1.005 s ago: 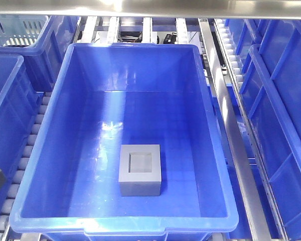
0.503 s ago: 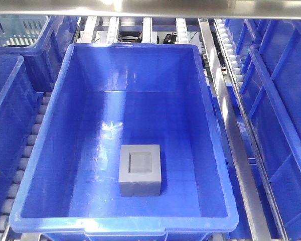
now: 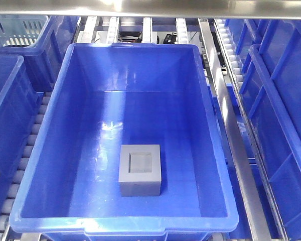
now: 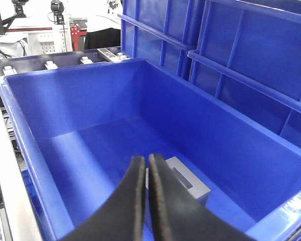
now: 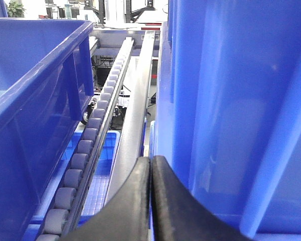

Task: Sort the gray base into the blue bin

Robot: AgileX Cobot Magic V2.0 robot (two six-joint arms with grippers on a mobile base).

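Blue bin (image 4: 226,150): gray base (image 4: 188,183) seemingly in front of left end effector (image 4: 145,168)

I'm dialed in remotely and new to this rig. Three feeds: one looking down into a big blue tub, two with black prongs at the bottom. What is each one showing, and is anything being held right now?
The downward feed is a fixed front camera. It shows the blue bin sitting on roller tracks, with the gray base resting on its floor, recess facing up, nearer the front wall. Other blue totes stand on both sides.

The other two feeds come from cameras mounted on the robot's two wrists. The black prongs are each arm's jaws.

The left gripper points across the same bin; the gray base lies on the floor beyond its tips, not between them. Its jaws are pressed together, holding nothing.

The right gripper points along a roller rail between two totes. Its jaws are also shut and empty.

So nothing is held, and the block is already in the bin.
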